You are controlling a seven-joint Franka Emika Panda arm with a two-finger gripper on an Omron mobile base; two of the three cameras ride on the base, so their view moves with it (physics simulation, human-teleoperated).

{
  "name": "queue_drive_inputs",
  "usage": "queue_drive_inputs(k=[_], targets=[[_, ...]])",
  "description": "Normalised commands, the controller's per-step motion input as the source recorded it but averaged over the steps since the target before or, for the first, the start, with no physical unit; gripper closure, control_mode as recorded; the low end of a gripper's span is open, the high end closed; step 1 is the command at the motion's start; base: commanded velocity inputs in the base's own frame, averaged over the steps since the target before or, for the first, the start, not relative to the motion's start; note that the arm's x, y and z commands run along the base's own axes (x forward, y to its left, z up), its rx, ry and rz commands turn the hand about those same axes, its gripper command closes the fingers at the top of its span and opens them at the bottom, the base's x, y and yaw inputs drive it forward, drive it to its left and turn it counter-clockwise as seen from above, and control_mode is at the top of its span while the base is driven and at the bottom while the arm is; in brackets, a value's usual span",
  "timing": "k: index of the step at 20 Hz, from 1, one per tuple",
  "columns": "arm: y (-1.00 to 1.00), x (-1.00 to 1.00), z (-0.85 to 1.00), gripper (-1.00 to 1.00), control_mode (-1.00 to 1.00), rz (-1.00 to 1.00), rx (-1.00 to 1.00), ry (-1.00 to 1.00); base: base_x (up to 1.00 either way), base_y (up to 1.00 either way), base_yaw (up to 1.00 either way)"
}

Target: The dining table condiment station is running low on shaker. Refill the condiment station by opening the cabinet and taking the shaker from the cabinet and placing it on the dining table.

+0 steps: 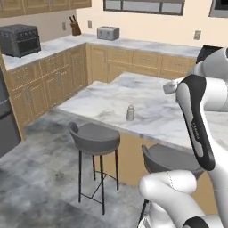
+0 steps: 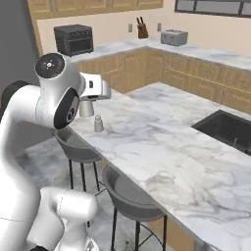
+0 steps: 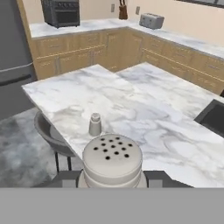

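In the hand view a grey shaker (image 3: 112, 159) with a holed, pale cap sits between my fingertips, and my gripper (image 3: 112, 177) is shut on it. From the right base view the held shaker (image 2: 87, 109) hangs under the gripper (image 2: 88, 104), just above the near corner of the marble dining table (image 2: 162, 147). A second small shaker (image 3: 95, 124) stands upright on the table close by, also seen from the base as shaker (image 1: 130, 113) and shaker (image 2: 98, 123). Lower edges of the light-wood wall cabinet (image 1: 44, 6) show at the top.
Two grey stools (image 1: 95, 138) (image 1: 171, 161) stand along the table's near side. A dark sink (image 2: 226, 128) is set in the table to the right. The back counter carries a toaster (image 1: 108, 32), a knife block (image 1: 75, 27) and a black toaster oven (image 1: 20, 40).
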Motion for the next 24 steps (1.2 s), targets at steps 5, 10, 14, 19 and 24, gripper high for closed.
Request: queue_drive_inputs(k=[5,10,14,19,24], targets=[[0.0,0.0,0.0,1.0,1.0,0.0,0.0,0.0,0.29,0.56,-0.52],[0.0,0.0,0.0,1.0,1.0,0.0,0.0,0.0,0.24,0.66,-0.47],[0.0,0.0,0.0,1.0,1.0,0.0,0.0,0.0,0.18,0.74,-0.44],[0.0,0.0,0.0,1.0,1.0,0.0,0.0,0.0,0.1,0.69,-0.43],[0.0,0.0,0.0,1.0,1.0,0.0,0.0,0.0,0.19,0.23,-0.39]])
